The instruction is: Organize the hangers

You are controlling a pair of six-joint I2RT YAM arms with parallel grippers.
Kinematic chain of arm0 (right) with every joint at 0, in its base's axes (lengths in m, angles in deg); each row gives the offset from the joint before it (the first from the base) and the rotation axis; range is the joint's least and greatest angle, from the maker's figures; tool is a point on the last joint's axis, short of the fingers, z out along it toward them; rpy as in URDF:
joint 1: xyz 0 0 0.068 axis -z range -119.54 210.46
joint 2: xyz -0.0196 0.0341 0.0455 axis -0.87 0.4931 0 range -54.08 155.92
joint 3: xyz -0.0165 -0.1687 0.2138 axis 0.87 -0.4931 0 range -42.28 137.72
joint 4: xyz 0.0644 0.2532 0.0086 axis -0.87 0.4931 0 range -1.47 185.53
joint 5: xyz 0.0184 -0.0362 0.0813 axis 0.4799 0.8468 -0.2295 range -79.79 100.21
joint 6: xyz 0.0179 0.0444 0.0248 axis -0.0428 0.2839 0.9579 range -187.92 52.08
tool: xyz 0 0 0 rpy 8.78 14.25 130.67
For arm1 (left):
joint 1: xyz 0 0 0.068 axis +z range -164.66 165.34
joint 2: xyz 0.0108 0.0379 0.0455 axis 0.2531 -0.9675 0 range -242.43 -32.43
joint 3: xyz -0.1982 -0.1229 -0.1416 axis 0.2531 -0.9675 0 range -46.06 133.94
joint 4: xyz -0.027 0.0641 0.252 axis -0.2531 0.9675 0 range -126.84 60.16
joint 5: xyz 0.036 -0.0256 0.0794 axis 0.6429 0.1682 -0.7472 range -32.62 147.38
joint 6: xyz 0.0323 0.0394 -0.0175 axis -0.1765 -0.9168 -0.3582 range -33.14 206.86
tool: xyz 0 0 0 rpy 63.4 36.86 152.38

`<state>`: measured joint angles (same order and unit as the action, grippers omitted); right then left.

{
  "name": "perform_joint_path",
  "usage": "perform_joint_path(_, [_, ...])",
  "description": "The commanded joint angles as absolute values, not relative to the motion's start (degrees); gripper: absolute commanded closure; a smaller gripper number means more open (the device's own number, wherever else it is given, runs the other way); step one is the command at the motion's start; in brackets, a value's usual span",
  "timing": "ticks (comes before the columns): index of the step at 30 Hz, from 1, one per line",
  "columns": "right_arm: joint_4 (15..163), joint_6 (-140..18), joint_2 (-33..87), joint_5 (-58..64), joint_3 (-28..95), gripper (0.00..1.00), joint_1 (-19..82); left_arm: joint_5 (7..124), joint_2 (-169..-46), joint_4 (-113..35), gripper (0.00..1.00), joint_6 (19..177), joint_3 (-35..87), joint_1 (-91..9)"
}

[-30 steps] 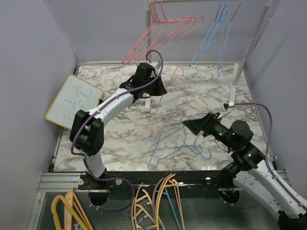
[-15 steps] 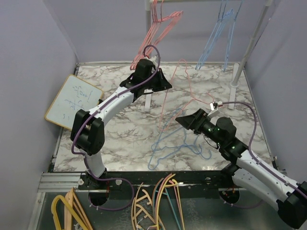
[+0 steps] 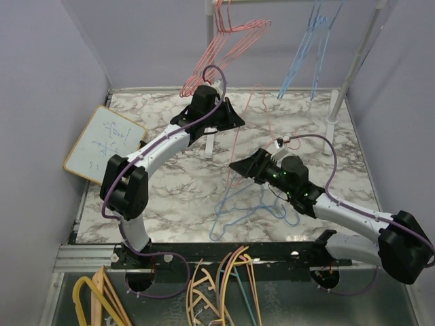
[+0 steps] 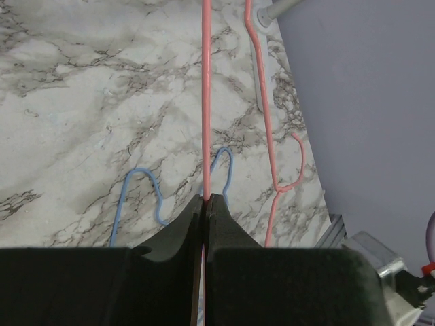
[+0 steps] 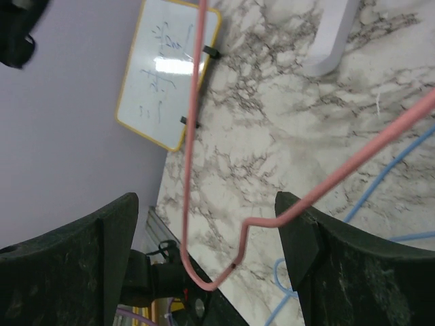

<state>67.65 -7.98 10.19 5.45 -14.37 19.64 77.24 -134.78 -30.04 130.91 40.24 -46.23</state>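
My left gripper (image 3: 231, 120) is shut on a pinkish red wire hanger (image 3: 262, 115) and holds it above the table; in the left wrist view its jaws (image 4: 206, 199) pinch the straight wire (image 4: 206, 102). My right gripper (image 3: 239, 166) is open, with the held hanger's bent lower corner (image 5: 204, 278) between its fingers (image 5: 115, 258), not touching them. More pinkish red hangers (image 3: 228, 37) and light blue hangers (image 3: 309, 47) hang on the rail at the back. Light blue hangers (image 3: 241, 204) lie on the marble table, also in the left wrist view (image 4: 143, 190) and the right wrist view (image 5: 380, 197).
A yellow-framed whiteboard (image 3: 105, 142) leans at the table's left edge, also in the right wrist view (image 5: 166, 75). The rack's white posts (image 3: 336, 102) and foot (image 3: 209, 146) stand on the table. Thicker yellow and orange hangers (image 3: 217, 285) lie below the front edge.
My right gripper has moved left across the table and now has the held hanger's lower corner between its open jaws. The left gripper shifted slightly right with the hanger. The hung hangers swing.
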Motion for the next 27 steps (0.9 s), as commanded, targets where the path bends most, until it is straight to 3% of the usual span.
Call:
perform_joint_path(1, [61.1, -8.6, 9.8, 8.8, -11.1, 0.26, 19.5, 78.5, -132.5, -33.4, 1.0, 131.4, 37.5, -46.4])
perform_joint_path(3, [59.5, -8.2, 9.5, 8.5, -11.3, 0.38, 19.5, 78.8, -132.1, -34.4, 1.0, 131.1, 36.3, -46.3])
perform_joint_path(8, [58.1, -7.0, 9.7, 6.5, -11.3, 0.84, 19.4, 78.0, -132.5, -34.3, 1.0, 130.2, 35.8, -46.3])
perform_joint_path(10, [59.3, -7.1, 9.3, 7.2, -11.1, 0.96, 19.4, 77.7, -132.5, -34.4, 1.0, 129.9, 35.5, -46.3])
perform_joint_path(16, [73.9, -12.5, 5.3, 11.5, -7.4, 0.99, 19.3, 76.1, -130.1, -33.7, 1.0, 125.7, 33.3, -46.3])
perform_joint_path(17, [78.3, -14.2, 4.9, 12.1, -5.6, 0.99, 19.3, 75.9, -130.0, -33.3, 0.96, 123.4, 32.9, -46.4])
perform_joint_path(20, [93.0, -20.8, 5.5, 12.7, 2.0, 0.99, 19.3, 74.4, -127.1, -31.8, 0.68, 117.1, 32.0, -46.4])
perform_joint_path(22, [102.7, -24.8, 7.4, 12.5, 7.8, 0.99, 19.3, 73.8, -126.4, -30.1, 0.55, 112.3, 31.8, -46.3])
perform_joint_path(24, [110.5, -28.0, 9.2, 12.3, 13.5, 0.99, 19.2, 73.9, -125.5, -29.0, 0.48, 108.7, 29.8, -46.3])
perform_joint_path(27, [117.8, -31.2, 9.9, 12.9, 16.8, 0.99, 18.9, 74.6, -123.4, -28.6, 0.48, 105.4, 26.6, -46.3])
